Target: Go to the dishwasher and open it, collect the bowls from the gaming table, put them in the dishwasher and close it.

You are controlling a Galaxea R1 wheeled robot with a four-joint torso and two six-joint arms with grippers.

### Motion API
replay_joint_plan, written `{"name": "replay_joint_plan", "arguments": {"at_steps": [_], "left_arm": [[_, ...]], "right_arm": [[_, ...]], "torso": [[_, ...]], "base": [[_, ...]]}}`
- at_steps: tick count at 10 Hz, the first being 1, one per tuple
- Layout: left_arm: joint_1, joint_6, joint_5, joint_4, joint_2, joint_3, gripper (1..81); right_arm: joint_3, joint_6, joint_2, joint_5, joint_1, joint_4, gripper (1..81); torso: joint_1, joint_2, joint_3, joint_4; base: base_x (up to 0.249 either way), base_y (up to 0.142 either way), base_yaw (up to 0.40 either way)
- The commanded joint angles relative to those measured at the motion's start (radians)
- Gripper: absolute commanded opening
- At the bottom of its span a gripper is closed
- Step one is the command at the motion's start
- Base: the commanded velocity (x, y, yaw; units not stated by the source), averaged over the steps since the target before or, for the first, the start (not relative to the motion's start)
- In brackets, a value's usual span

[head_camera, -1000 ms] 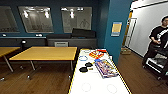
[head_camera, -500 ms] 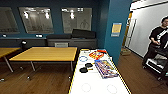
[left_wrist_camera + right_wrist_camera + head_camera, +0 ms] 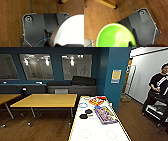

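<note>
Here, one white bowl [image 3: 70,31], one green bowl [image 3: 115,36], one gaming table [image 3: 100,132].

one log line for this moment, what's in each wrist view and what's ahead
left wrist: white bowl | right wrist: green bowl | ahead: gaming table with board-game boxes | person at right | floor: wood

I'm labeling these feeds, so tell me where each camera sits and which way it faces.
Head: high on the robot, facing forward and down at the gaming table.
Left wrist: looks down at the wood floor past the robot's dark plate and a white bowl.
Right wrist: same downward look, green bowl close.
Both wrist views share the floor.
</note>
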Motion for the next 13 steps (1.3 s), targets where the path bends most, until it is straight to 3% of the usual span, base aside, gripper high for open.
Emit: {"name": "replay_joint_plan", "arguments": {"at_steps": [1,4,6,9,13], "left_arm": [[-0.041,0.006,0.058,0.025,-0.015,0.008,1.0],[-0.024,0.006,0.056,0.066,0.027,-0.052,1.0],[0.000,0.006,0.038,0.101,0.088,-0.154,1.0],[0.033,0.000,0.007,0.086,0.128,-0.207,1.0],[0.036,-0.003,0.007,0.091,0.137,-0.225,1.0]], "right_arm": [[-0.031,-0.003,0.016,-0.071,0.011,-0.025,1.0],[-0.062,-0.001,0.053,-0.068,0.001,-0.029,1.0],[-0.082,-0.004,0.066,-0.074,0.010,-0.040,1.0],[-0.163,-0.003,0.050,-0.106,0.024,-0.114,1.0],[-0.356,-0.003,0.140,-0.114,-0.004,-0.174,1.0]], "torso": [[0.000,0.000,0.000,0.000],[0.000,-0.001,0.000,0.000],[0.000,-0.001,0.000,0.000],[0.000,-0.002,0.001,0.000],[0.000,-0.002,0.001,0.000]], "base": [[-0.102,0.000,0.000],[-0.102,0.000,0.000],[-0.103,0.000,0.000],[-0.102,0.000,0.000],[-0.102,0.000,0.000]]}}
